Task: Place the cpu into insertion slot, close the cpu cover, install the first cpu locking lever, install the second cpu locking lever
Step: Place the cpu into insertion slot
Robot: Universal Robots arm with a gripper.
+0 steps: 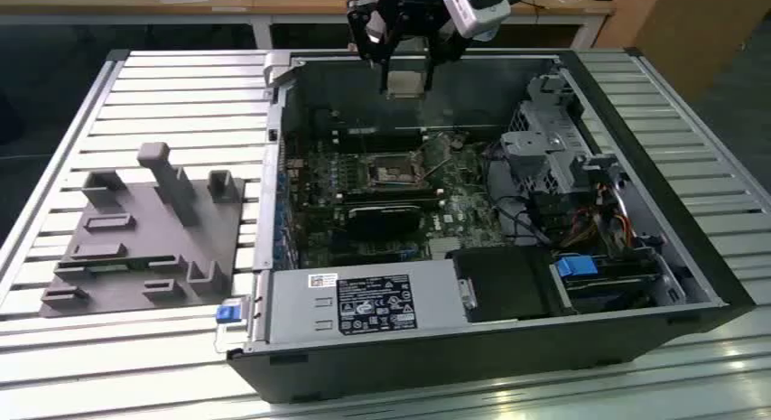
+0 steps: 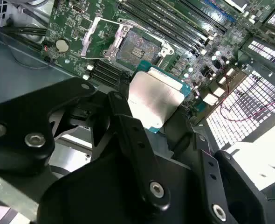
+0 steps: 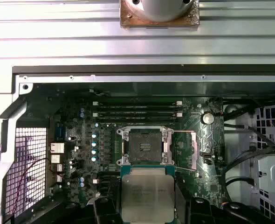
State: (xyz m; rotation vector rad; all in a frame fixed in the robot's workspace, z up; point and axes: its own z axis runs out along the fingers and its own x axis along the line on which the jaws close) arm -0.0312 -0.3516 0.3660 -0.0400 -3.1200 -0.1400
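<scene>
My gripper (image 1: 406, 70) hangs above the far part of the open computer case (image 1: 674, 257), shut on the cpu (image 1: 406, 82), a flat square chip with a dull silver top. Both wrist views show the cpu (image 2: 152, 99) (image 3: 147, 195) pinched between the black fingers (image 2: 128, 126). Below it, on the green board, the insertion slot (image 1: 394, 174) (image 2: 136, 48) (image 3: 144, 145) lies bare, a dark square recess with a shiny rim. The cpu cover (image 2: 94, 36) (image 3: 189, 150), a thin silver frame, is swung open beside the slot. The cpu is well above the slot and apart from it.
Long memory slots (image 3: 137, 110) run beside the socket. A black fan shroud (image 1: 388, 218) sits just in front of it, with a drive cage (image 1: 548, 149) and cables on the exterior view's right. A grey fixture block (image 1: 144, 235) rests on the slatted table (image 1: 181, 86).
</scene>
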